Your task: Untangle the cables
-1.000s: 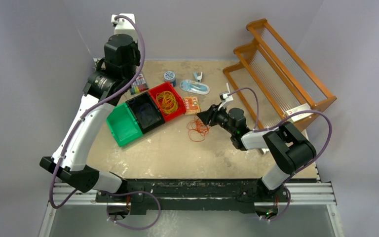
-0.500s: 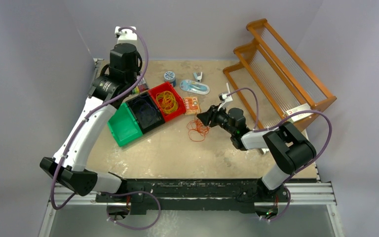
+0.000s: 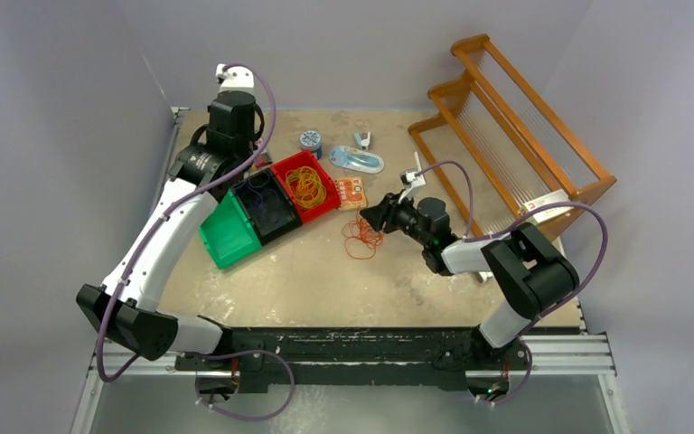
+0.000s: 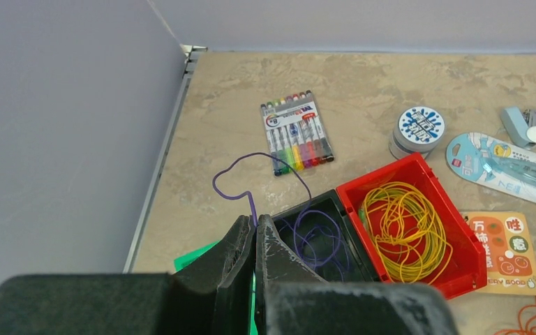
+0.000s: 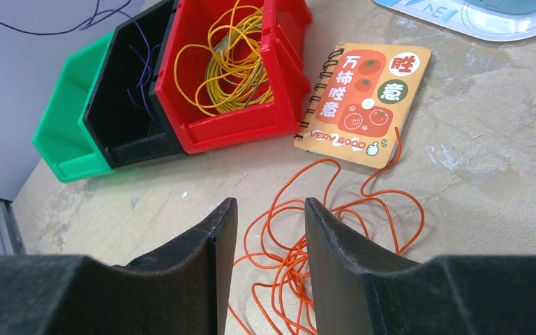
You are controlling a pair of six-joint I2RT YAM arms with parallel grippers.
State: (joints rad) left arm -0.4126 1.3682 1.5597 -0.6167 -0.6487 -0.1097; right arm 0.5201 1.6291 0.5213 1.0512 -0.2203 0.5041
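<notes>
My left gripper [image 4: 255,220] is shut on a purple cable [image 4: 232,176]; the cable loops up over the table and trails down into the black bin [image 4: 294,211], where more purple loops lie. Seen from the top, this gripper [image 3: 246,172] hangs behind and left of the black bin [image 3: 282,226]. Yellow cable [image 4: 401,223] is coiled in the red bin [image 4: 429,180]. Loose on the table lies the orange cable [image 5: 342,216], with my right gripper [image 5: 271,206] open just above its near loops and nothing between the fingers. The top view shows the right gripper [image 3: 368,215] beside the orange cable [image 3: 361,238].
A green bin [image 3: 226,233] stands left of the black one. An orange notebook [image 5: 363,94] lies by the red bin. Behind the bins are a marker pack [image 4: 294,130], a lidded jar [image 4: 419,129], a blister pack [image 4: 509,167] and a stapler [image 4: 527,124]. A wooden rack [image 3: 506,117] fills the back right.
My left arm has come down toward the bins, still pinching the purple cable. The right arm and the orange cable have not moved.
</notes>
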